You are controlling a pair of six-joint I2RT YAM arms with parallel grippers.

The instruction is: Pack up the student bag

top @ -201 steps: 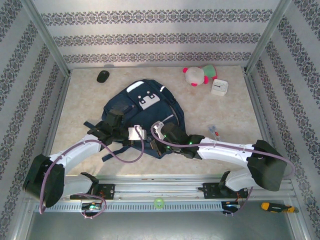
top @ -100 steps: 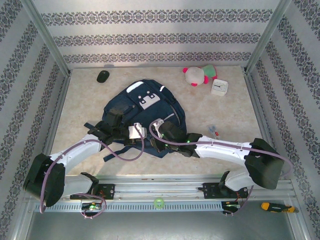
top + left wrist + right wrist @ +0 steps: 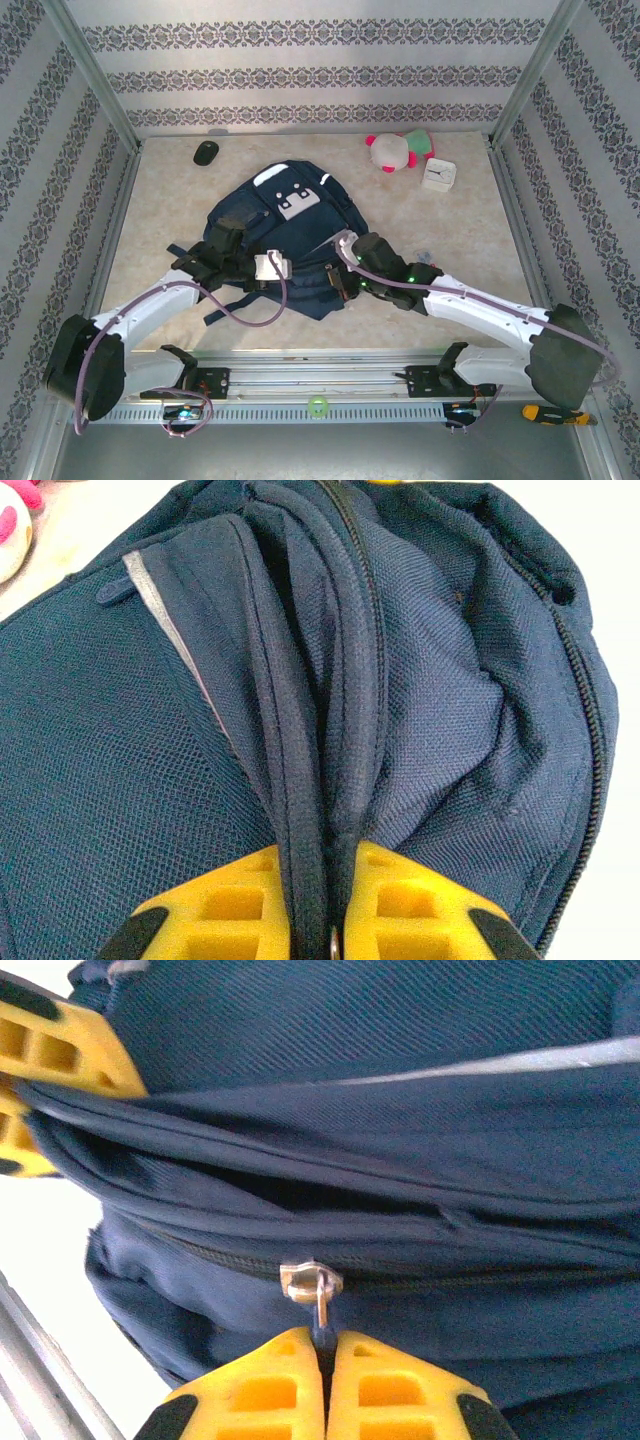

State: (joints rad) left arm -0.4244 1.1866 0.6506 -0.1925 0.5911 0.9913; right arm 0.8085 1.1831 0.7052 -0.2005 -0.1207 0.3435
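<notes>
Right claw (image 3: 322, 1345) clamps the silver zipper pull (image 3: 312, 1285) of the student bag (image 3: 290, 225), seen close from its wrist; left claw (image 3: 327, 890) pinches a zip-edged fold of fabric. Overhead, the bag lies at the centre of the worktop (image 3: 170, 200), with a plush toy (image 3: 395, 150) at one o'clock.

Both arms are stretched out low. The left arm (image 3: 150, 300) reaches toward 2 o'clock, the right arm (image 3: 480, 310) toward 10 o'clock. Left pincer (image 3: 328, 880) is clamped on a seam ridge of the student bag (image 3: 120, 760), and right pincer (image 3: 322, 1350) is squeezed tight on the zipper pull (image 3: 318, 1295).
</notes>
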